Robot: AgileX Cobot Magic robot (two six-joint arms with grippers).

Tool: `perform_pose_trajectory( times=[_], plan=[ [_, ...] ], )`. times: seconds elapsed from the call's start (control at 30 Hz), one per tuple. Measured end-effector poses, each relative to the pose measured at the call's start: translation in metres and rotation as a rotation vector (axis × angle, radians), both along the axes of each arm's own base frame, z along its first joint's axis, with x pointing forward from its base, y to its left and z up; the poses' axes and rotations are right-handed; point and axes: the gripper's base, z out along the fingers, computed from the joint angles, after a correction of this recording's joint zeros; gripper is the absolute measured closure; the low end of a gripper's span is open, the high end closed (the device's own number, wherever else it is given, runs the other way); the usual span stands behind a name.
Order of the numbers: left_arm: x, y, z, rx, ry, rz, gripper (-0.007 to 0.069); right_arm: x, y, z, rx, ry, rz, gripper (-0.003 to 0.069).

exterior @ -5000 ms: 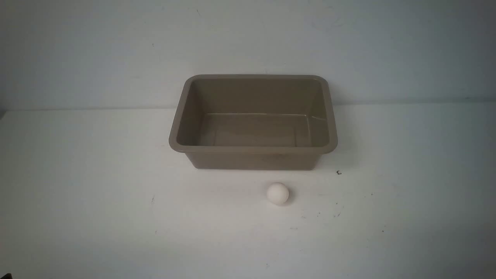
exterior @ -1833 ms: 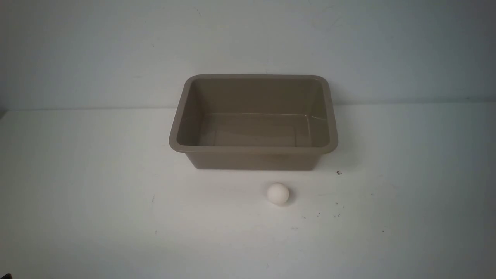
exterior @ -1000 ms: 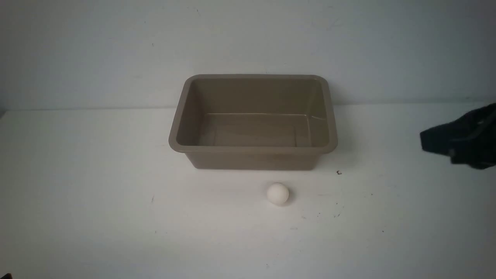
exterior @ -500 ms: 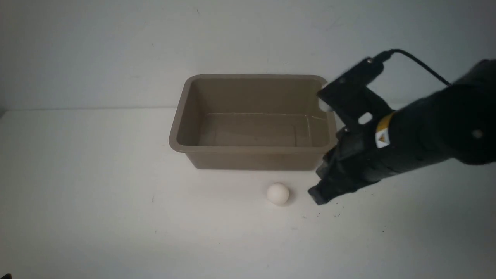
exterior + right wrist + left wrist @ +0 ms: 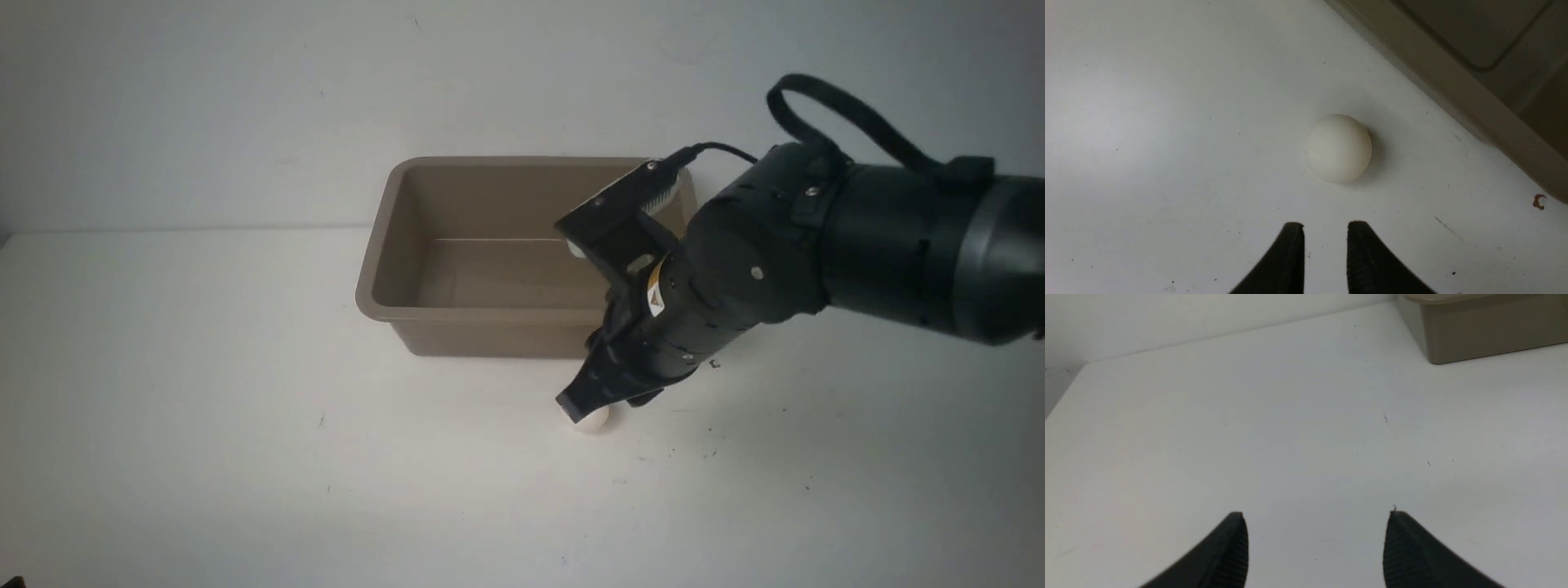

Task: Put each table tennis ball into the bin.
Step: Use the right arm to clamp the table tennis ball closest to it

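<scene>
The right gripper [image 5: 1326,228] has its jaws parted only narrowly; the gap is smaller than the table tennis ball [image 5: 1338,148], nothing lies between the fingers [image 5: 1286,261], and they touch nothing that can be seen. The left gripper [image 5: 1316,522] has its jaws widely parted and empty above the bare white table [image 5: 1290,416]. The ball rests on the table [image 5: 245,408], outside the bin [image 5: 490,336], just in front of its near wall and toward the right half. In the right wrist view the ball lies ahead of the fingertips, apart from them. In the front view the right gripper [image 5: 584,400] covers the upper part of the ball [image 5: 593,420], and its jaw opening cannot be read there. The right arm and its camera bracket hide the right end of the bin. The left wrist view shows only one lower corner of the bin [image 5: 1486,335], and the right wrist view only part of its rim [image 5: 1474,102] and inside. The ball is a matte white sphere. The bin is a smooth, glossy, grey-brown plastic tub, rectangular with rounded corners and a flared rim. The finger pads are black and finely ribbed. The tabletop is matte white with small dark specks.
</scene>
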Motion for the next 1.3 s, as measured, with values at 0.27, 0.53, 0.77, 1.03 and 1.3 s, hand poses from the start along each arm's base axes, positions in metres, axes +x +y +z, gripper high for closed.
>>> perform_pose_trajectory(
  times=[0.27, 0.53, 0.77, 1.03, 1.3],
  plan=[
    [0.0, 0.0, 0.0, 0.0, 0.0, 0.0, 0.022, 0.009, 0.009, -0.011, 0.012, 0.025, -0.01, 0.0294],
    [0.0, 0.0, 0.0, 0.0, 0.0, 0.0, 0.022, 0.024, 0.021, -0.033, -0.017, 0.061, -0.013, 0.0234],
    [0.0, 0.0, 0.0, 0.0, 0.0, 0.0, 0.022, 0.034, 0.029, -0.051, -0.052, 0.097, -0.015, 0.0231],
    [0.0, 0.0, 0.0, 0.0, 0.0, 0.0, 0.022, 0.046, 0.03, -0.061, -0.105, 0.105, -0.015, 0.0231],
    [0.0, 0.0, 0.0, 0.0, 0.0, 0.0, 0.022, 0.056, 0.02, -0.065, -0.105, 0.115, -0.048, 0.0219]
  ],
)
